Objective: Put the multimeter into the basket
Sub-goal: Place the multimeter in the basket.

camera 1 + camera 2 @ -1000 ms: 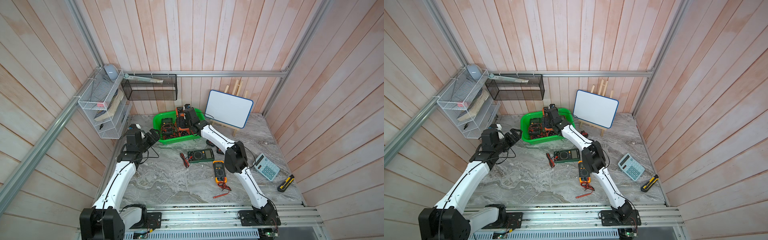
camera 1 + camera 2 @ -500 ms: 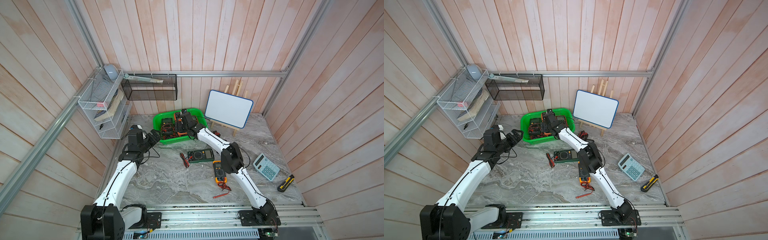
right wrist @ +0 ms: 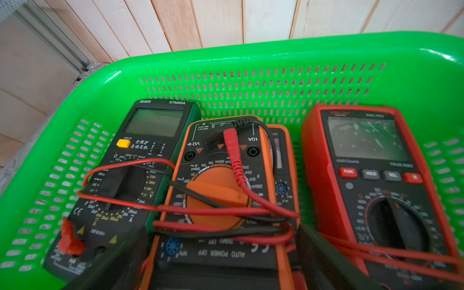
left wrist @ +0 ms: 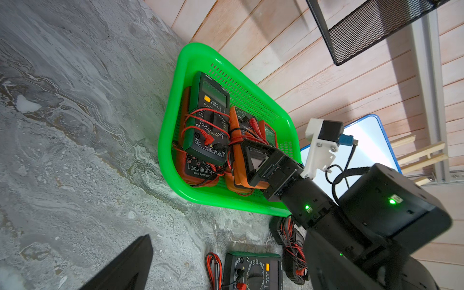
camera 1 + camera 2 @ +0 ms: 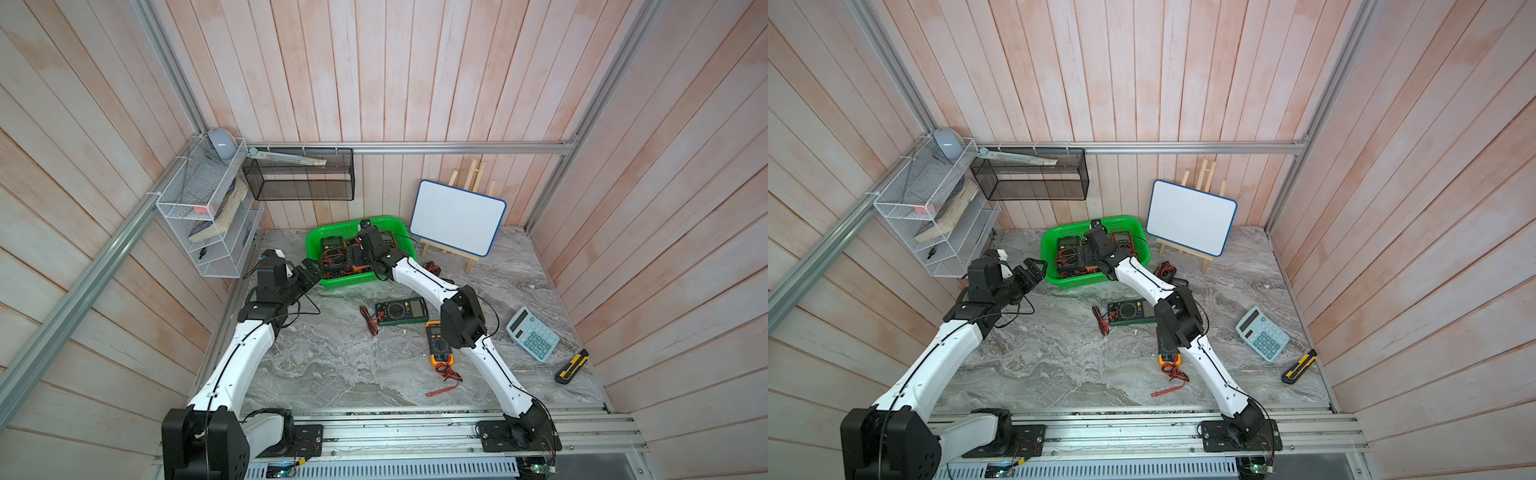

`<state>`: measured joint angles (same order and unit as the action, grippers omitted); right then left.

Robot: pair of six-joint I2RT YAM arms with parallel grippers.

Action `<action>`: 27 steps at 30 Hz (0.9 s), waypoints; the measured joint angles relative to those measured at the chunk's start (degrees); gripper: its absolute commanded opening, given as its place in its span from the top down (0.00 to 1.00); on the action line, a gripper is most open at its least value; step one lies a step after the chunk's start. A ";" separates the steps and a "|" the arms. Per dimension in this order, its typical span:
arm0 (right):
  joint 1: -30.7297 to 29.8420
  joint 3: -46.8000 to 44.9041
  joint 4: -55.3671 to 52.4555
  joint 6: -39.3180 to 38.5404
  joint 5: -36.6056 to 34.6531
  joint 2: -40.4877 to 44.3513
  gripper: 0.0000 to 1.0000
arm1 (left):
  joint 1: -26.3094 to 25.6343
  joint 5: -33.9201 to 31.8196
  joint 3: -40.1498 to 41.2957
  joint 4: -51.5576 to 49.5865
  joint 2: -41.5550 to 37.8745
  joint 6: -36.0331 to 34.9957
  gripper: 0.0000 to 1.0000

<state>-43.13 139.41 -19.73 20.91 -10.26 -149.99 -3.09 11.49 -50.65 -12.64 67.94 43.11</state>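
Note:
The bright green basket [image 5: 353,221] [image 5: 1077,226] [image 3: 251,50] stands at the back of the table against the wall. Inside lie a dark green multimeter [image 3: 140,163], an orange multimeter [image 3: 221,190] wrapped in red and black leads, and a red multimeter [image 3: 371,175]. My right gripper [image 5: 353,257] [image 3: 222,233] reaches low into the basket. Its fingers straddle the orange multimeter's lower end, open, with a small gap at each side. My left gripper [image 5: 309,272] [image 5: 1034,270] hovers open and empty beside the basket's left front corner.
On the table in front of the basket lie a dark green multimeter [image 5: 401,311] with leads, an orange-yellow multimeter [image 5: 438,343] half under my right elbow, and a black bundle of leads [image 5: 430,266]. A whiteboard on an easel [image 5: 457,218], calculator [image 5: 532,338] and utility knife [image 5: 571,365] lie right.
My right gripper came down and forward into the basket with the orange multimeter, then its jaws spread wider. The left arm barely moved.

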 measured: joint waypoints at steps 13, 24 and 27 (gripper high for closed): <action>-0.42 -22.18 5.44 0.00 1.31 20.09 0.02 | -1.33 -1.68 -0.02 -0.68 -0.02 -1.86 0.00; 1.95 -63.56 18.99 4.37 2.86 50.84 0.02 | -11.67 -5.64 -0.26 -1.44 0.42 -9.11 0.00; 5.11 -73.81 20.59 7.39 4.26 54.40 0.02 | -15.65 -6.40 -1.14 -0.87 2.58 -12.72 0.00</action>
<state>-38.02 65.60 0.86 28.29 -6.00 -95.59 -18.74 5.08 -51.79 -13.52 70.52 30.39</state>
